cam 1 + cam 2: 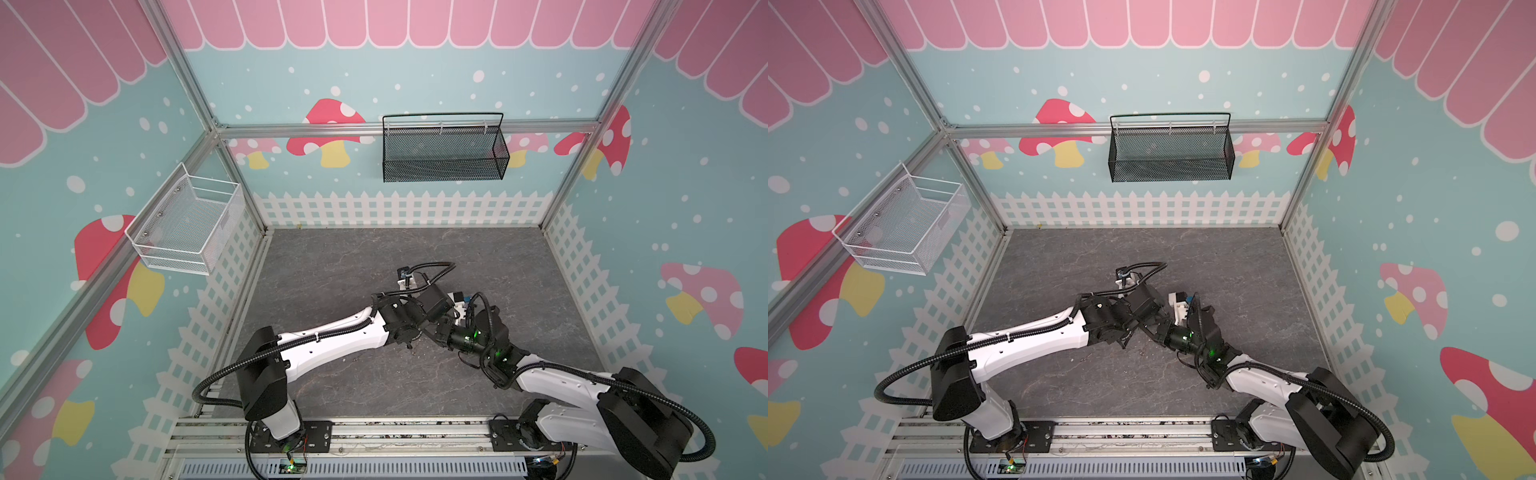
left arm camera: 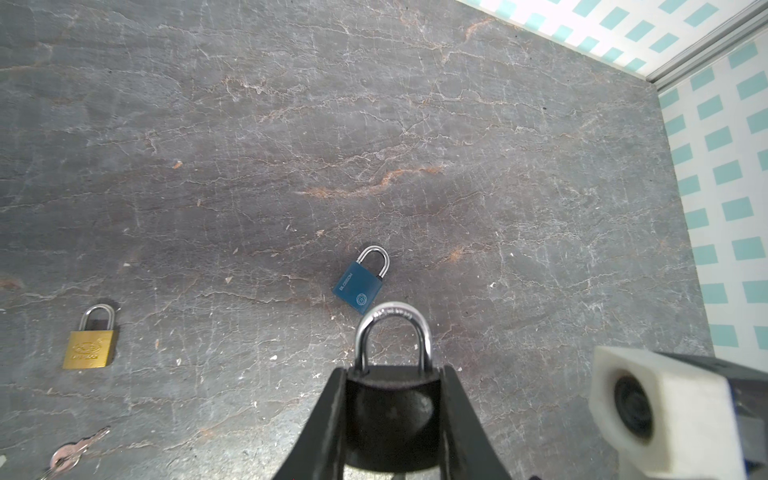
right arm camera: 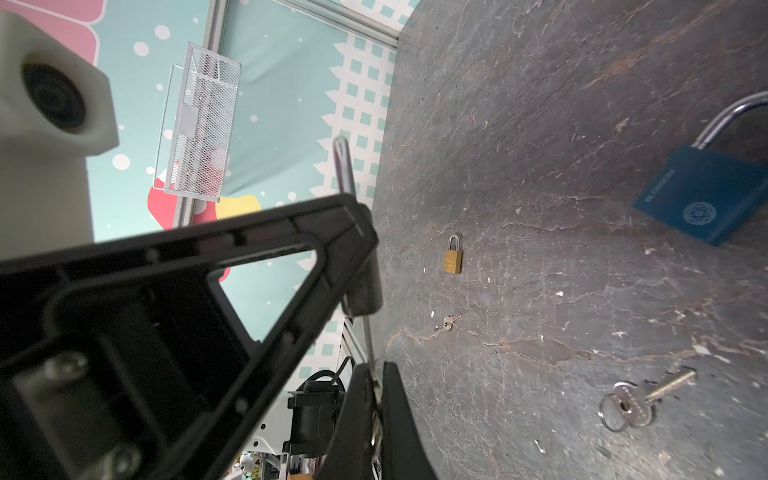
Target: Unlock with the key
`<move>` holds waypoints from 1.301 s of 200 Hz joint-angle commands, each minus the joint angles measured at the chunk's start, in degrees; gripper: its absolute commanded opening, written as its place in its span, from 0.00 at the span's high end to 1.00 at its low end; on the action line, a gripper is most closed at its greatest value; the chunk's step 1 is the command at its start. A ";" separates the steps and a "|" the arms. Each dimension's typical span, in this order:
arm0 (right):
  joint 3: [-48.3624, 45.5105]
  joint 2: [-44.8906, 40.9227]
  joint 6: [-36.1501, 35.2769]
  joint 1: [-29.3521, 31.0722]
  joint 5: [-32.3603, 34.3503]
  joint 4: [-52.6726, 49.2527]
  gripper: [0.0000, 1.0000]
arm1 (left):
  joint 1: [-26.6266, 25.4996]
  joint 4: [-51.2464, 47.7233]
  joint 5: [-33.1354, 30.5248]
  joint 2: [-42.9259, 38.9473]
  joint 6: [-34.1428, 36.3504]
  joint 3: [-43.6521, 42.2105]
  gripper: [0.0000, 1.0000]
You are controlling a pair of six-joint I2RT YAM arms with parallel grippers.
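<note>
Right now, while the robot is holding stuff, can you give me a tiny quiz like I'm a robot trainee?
1. What does the left end effector grip? A) red padlock B) black padlock C) doorknob
2. True or false: the right end effector is empty.
3. How many padlocks lie loose on the table?
Key: 1 B. 2 False: it pinches a key stuck into the black padlock's bottom. 3 Two: blue padlock, brass padlock.
</note>
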 commanded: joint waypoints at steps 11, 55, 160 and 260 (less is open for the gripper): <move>3.15 -1.56 -0.29 -0.16 1.17 1.30 1.00 | -0.45 -6.38 -3.24 -0.37 0.80 -1.11 1.00; 3.67 -1.06 -1.00 -0.16 0.13 -0.36 1.00 | -0.15 -7.00 -3.98 -0.33 0.47 -1.30 1.00; 6.87 5.35 -1.47 2.91 -3.58 -0.75 1.00 | 2.53 -1.73 1.86 -2.25 -0.79 -1.56 1.00; 4.38 5.06 -1.02 2.86 -1.30 -0.06 1.00 | 3.47 -0.98 1.75 -5.02 -1.90 -3.01 1.00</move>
